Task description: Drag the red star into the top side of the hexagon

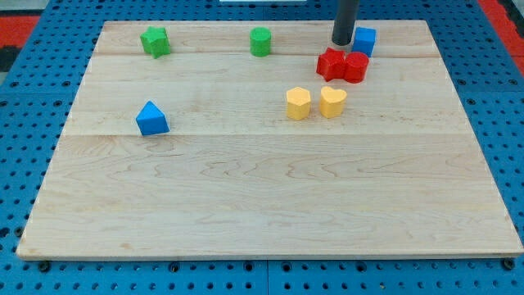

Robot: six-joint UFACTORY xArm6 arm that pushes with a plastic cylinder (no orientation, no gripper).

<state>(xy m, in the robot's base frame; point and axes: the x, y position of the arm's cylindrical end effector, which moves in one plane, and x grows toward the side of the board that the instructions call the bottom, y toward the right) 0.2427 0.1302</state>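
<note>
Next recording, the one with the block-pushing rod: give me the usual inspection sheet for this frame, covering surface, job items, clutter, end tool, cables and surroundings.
Surface: pale wooden board, flat, no marks seen.
Job's things: red star near the view's top right, touching a red round block on its right; yellow hexagon just below them, beside a yellow heart.
Clutter: green star, green round block, blue cube, blue triangle.
Grippers: none fitted; my tip sits just above the red star, left of the blue cube.
Cables: nothing seen.
Surroundings: blue perforated base around the board; red area at the top corners.
</note>
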